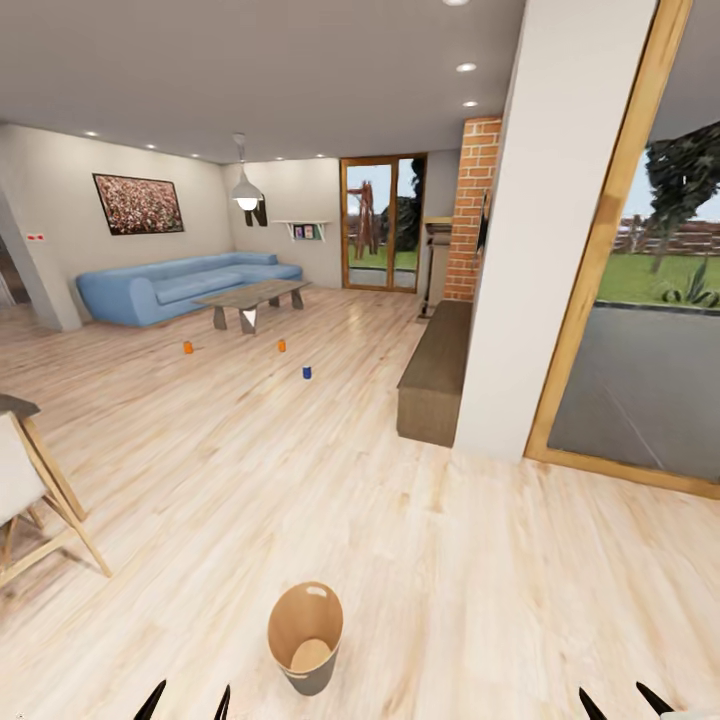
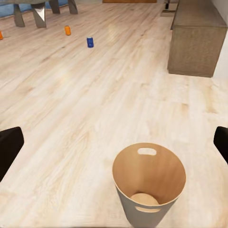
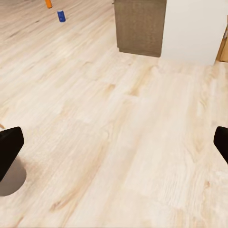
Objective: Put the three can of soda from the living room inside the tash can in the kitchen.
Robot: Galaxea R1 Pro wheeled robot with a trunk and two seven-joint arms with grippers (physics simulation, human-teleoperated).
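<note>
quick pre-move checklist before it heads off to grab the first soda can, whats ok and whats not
1. All three cans located: ok. Orange can, second orange can and blue can stand on the floor near the low table.
2. Cans upright: ok, as far as their small size shows.
3. Floor path to the cans: not ok, trash can in the way just ahead; bench sits off to the right.
4. Trash can ready: ok, upright, nothing seen inside.
5. Left gripper free: ok, jaws open, nothing between them.
6. Right gripper free: ok, jaws open.
</note>
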